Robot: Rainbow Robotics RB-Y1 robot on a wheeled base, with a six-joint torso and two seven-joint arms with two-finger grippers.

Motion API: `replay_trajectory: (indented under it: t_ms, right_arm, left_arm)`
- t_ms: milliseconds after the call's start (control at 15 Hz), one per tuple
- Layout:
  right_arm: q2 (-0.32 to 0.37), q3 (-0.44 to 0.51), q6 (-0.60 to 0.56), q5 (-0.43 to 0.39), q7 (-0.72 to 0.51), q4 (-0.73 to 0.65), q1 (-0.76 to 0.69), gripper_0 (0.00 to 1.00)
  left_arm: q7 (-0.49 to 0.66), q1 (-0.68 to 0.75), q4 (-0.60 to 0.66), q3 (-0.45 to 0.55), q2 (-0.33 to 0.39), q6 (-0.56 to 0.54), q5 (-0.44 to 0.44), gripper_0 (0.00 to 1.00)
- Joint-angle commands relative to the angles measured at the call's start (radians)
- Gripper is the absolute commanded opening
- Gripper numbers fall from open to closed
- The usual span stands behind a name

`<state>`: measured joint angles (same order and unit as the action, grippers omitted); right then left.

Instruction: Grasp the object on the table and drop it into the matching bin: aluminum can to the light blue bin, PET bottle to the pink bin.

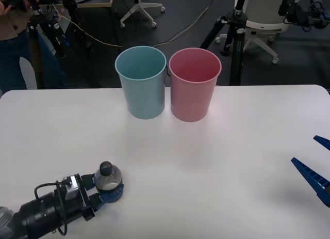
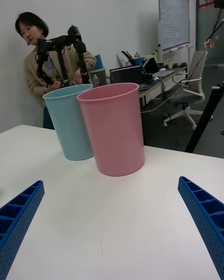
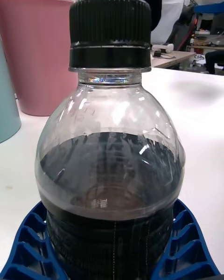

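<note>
PET bottle stands upright on the white table at about 7 o'clock in the front view, dark cap up and dark liquid filling its lower half. Left gripper reaches in low from the near left corner, its blue ribbed fingers wrapped around the bottle's middle and clenched on it; the left wrist view has the bottle close up between them, touching both. Pink bin and light blue bin stand upright side by side, touching or nearly so, at 12 o'clock near the table's far edge, well apart from the bottle, the blue one on the left. Right gripper hovers at 4 o'clock, its jaws spread wide with nothing between them, pointed toward the bins
</note>
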<state>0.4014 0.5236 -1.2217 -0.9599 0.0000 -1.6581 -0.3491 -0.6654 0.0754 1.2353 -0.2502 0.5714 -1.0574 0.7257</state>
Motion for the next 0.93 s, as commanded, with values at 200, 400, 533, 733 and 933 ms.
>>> replay_trajectory:
  t_ms: [200,400,533,733,933]
  right_arm:
    - [0.000,0.000,0.000,0.000,0.000,0.000,0.000,1.00]
    - [0.000,0.000,0.000,0.000,0.000,0.000,0.000,1.00]
    - [0.000,0.000,0.000,0.000,0.000,0.000,0.000,1.00]
    - [0.000,0.000,0.000,0.000,0.000,0.000,0.000,1.00]
    - [0.000,0.000,0.000,0.000,0.000,0.000,0.000,1.00]
  left_arm:
    - [0.047,0.087,0.144,0.074,0.030,0.057,0.017,0.00]
    - [0.182,0.156,0.273,0.100,0.071,0.126,0.026,0.00]
    - [0.268,0.198,0.363,0.137,0.087,0.168,0.057,0.00]
    - [0.417,0.264,0.540,0.183,0.120,0.258,0.101,0.00]
    - [0.547,0.314,0.702,0.215,0.151,0.344,0.144,0.00]
